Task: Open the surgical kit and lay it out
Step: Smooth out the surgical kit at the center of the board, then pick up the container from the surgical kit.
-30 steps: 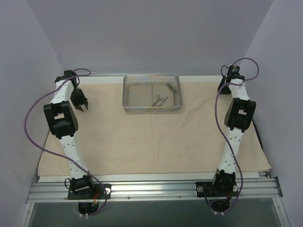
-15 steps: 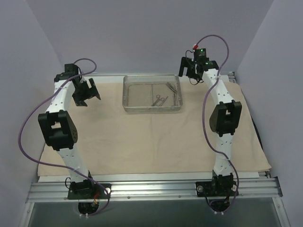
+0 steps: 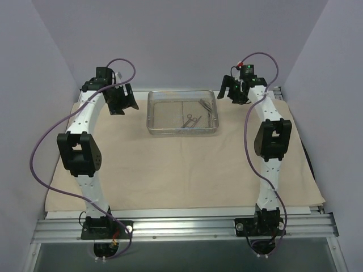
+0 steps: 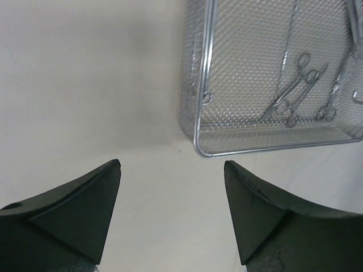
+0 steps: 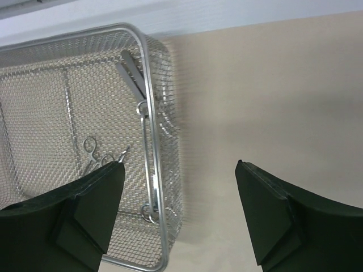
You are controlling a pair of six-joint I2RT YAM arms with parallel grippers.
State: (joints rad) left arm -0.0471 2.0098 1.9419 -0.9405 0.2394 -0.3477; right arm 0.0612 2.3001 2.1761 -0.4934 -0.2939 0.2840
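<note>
The beige cloth wrap (image 3: 170, 164) lies spread flat over the table. On its far middle stands the silver wire-mesh tray (image 3: 182, 134), with thin ring-handled instruments (image 3: 191, 120) lying in its right half. My left gripper (image 3: 122, 102) hovers open just off the tray's left end, nothing between its fingers. My right gripper (image 3: 229, 93) hovers open off the right end. In the left wrist view the tray rim (image 4: 201, 102) and the instruments (image 4: 298, 85) lie ahead of the gripper (image 4: 173, 164). The right wrist view has the tray rim (image 5: 148, 113) in the left part of the gap of the gripper (image 5: 180, 164).
Purple-grey walls close in the back and both sides. The cloth's edges hang near the table's left and right sides. A metal rail (image 3: 181, 226) carrying both arm bases runs along the near edge.
Both arms have swung inward and up from the table's far corners to the two ends of the tray. Both grippers have gone from nearly shut to open.
</note>
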